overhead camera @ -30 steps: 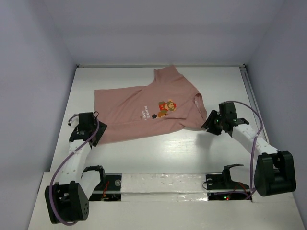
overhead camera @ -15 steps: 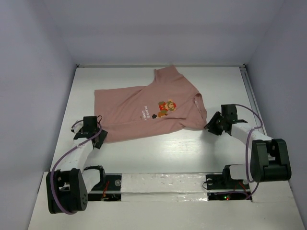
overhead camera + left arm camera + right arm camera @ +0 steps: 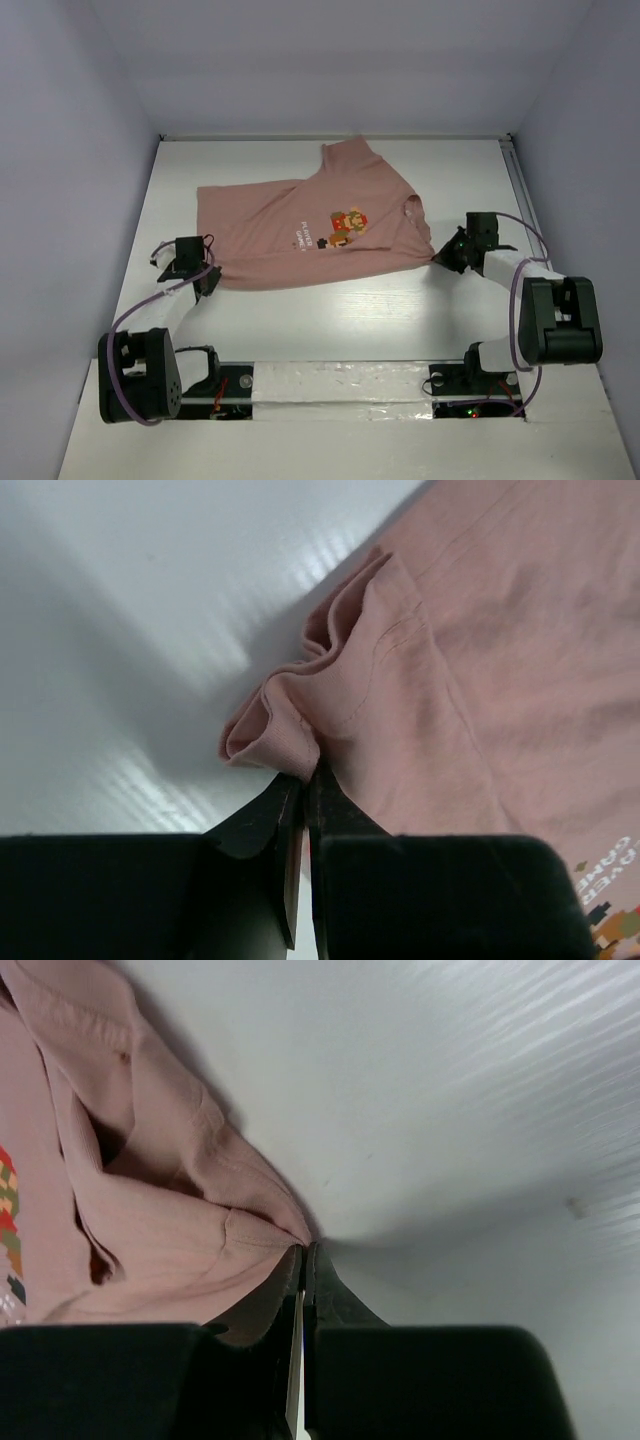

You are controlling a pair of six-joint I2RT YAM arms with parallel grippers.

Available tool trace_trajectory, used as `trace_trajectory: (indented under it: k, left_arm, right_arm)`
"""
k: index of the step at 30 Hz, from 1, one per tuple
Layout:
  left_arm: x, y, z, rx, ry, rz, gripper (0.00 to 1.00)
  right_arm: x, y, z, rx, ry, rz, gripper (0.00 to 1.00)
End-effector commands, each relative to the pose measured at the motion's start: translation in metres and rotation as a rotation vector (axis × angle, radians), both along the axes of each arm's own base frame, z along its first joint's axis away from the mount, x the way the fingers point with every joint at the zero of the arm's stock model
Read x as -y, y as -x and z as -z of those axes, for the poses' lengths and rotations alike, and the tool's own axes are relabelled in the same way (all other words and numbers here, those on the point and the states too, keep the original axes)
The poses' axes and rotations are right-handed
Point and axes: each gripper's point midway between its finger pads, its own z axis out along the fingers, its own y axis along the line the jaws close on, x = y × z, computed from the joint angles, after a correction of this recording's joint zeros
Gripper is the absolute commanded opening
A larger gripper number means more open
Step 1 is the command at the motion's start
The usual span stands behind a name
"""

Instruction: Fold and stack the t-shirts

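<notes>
One dusty-pink t-shirt (image 3: 300, 225) lies spread, chest graphic (image 3: 347, 224) up, on the white table (image 3: 400, 310). My left gripper (image 3: 207, 277) sits at the shirt's near-left corner. In the left wrist view its jaws (image 3: 306, 776) are shut on a bunched fold of the pink fabric (image 3: 290, 730). My right gripper (image 3: 447, 256) is at the shirt's right edge. The right wrist view shows that gripper (image 3: 306, 1252) pinched on a pointed tip of the shirt's fabric (image 3: 170, 1230), low against the table.
Pale walls (image 3: 80, 180) close in the table on the left, back and right. A rail (image 3: 520, 190) runs along the right edge. A taped strip (image 3: 340, 385) and both arm bases (image 3: 140, 385) line the near edge.
Both grippers have gone from open to shut, each pinching an edge of the shirt. The left one moved down at the near-left corner; the right one shifted slightly to the right.
</notes>
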Motion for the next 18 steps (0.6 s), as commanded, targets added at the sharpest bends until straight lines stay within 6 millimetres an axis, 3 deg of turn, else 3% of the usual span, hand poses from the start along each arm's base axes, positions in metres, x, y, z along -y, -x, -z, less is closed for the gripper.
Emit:
trace_trajectory:
  k: [1,5,9,13,14,15,17,18]
  left_arm:
    - [0.002,-0.001,0.012,-0.031,0.004,0.017,0.00]
    - [0.002,0.003,0.014,-0.042,-0.003,0.023,0.00]
    - [-0.001,0.006,0.002,-0.024,-0.018,0.016,0.00]
    - [-0.007,0.022,-0.006,-0.081,-0.046,-0.005,0.03]
    - [-0.005,0.025,-0.006,-0.081,-0.041,0.008,0.14]
    - [-0.003,0.022,-0.015,-0.041,-0.038,0.018,0.43]
    - [0.000,0.021,-0.025,-0.001,-0.012,0.005,0.68]
    - [0.001,0.022,-0.032,0.020,-0.007,-0.006,0.84]
  right_arm:
    - [0.031,-0.025,-0.024,0.076,0.096,0.060,0.03]
    - [0.047,-0.029,-0.036,0.100,0.138,0.064,0.04]
    - [0.047,-0.029,-0.028,0.060,0.143,0.053,0.08]
    - [0.050,-0.007,-0.016,-0.023,0.151,0.076,0.15]
    - [0.047,0.002,-0.019,-0.018,0.137,0.077,0.17]
    - [0.045,0.008,-0.021,-0.018,0.130,0.080,0.19]
    - [0.044,0.019,-0.029,-0.005,0.124,0.091,0.26]
    - [0.045,0.023,-0.032,-0.005,0.135,0.088,0.36]
